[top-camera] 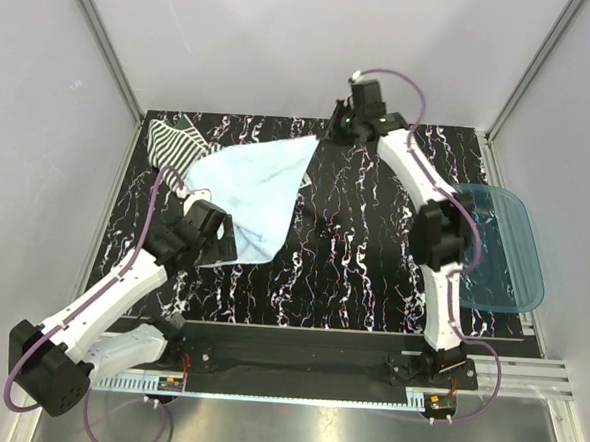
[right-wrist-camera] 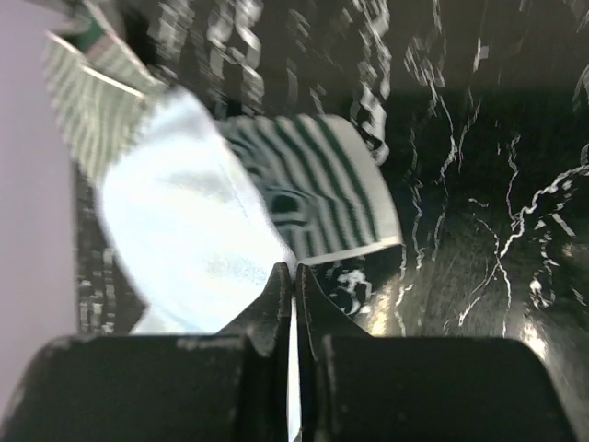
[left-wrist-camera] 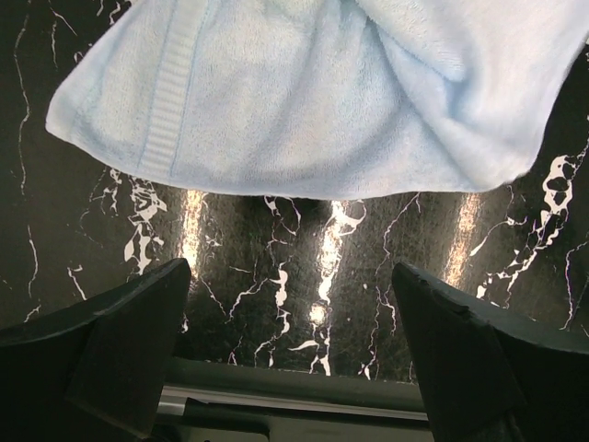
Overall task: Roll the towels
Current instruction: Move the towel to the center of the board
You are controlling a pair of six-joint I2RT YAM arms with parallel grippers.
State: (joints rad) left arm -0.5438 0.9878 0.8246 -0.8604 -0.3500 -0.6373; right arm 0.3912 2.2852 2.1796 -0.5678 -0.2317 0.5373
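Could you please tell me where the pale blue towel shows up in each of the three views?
Top external: the pale blue towel lies left of centre, toward the far side.
Left wrist: it fills the top of the picture.
Right wrist: left of centre, blurred, partly covering the striped towel.
Shared landmark: the black, white-veined tabletop, seen in all three.

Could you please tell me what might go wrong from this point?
The right gripper pinches only the tip of the blue towel, so it could slip free. That towel overlaps the striped towel, which a pull may drag along. The left gripper is open, so nothing anchors the near edge.
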